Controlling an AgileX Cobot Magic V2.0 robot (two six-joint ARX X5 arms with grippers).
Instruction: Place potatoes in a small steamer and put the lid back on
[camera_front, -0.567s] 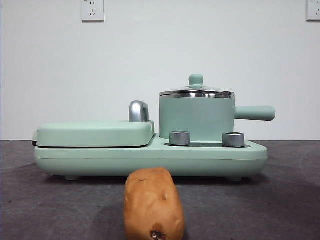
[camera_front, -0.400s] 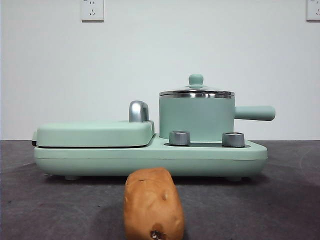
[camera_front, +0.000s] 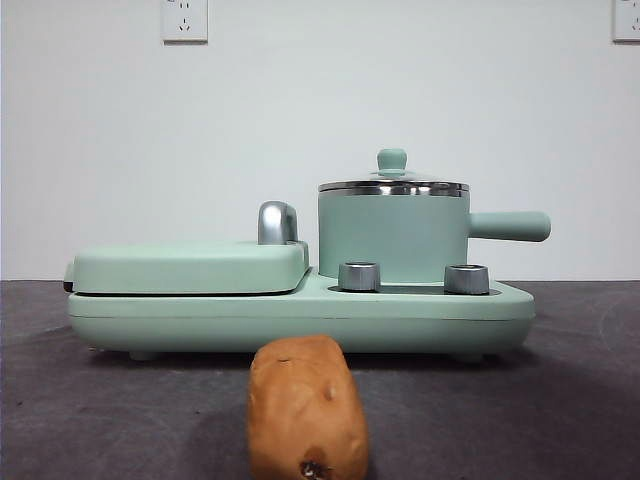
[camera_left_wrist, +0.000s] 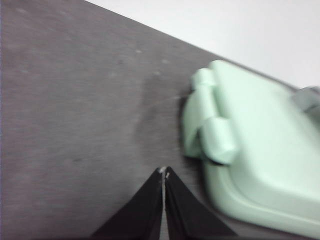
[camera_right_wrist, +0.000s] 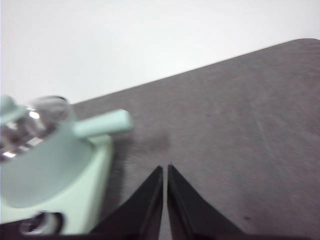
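Observation:
An oblong orange-brown potato (camera_front: 306, 410) with a dark spot at its near end lies on the dark table in front of the appliance. The small mint-green steamer (camera_front: 394, 236) stands on the appliance's right side, its side handle (camera_front: 510, 226) pointing right. The glass lid (camera_front: 393, 184) with its mint-green knob sits on the steamer. The steamer also shows in the right wrist view (camera_right_wrist: 40, 155). My left gripper (camera_left_wrist: 164, 173) is shut and empty above the table beside the griddle's hinge end. My right gripper (camera_right_wrist: 165, 170) is shut and empty above the table beside the steamer's handle. Neither gripper shows in the front view.
The mint-green appliance base (camera_front: 300, 315) carries two steel dials (camera_front: 360, 276) and a flat griddle cover (camera_front: 190, 268) with a chrome handle (camera_front: 277, 222) on its left side. The griddle cover also shows in the left wrist view (camera_left_wrist: 260, 145). A white wall stands behind.

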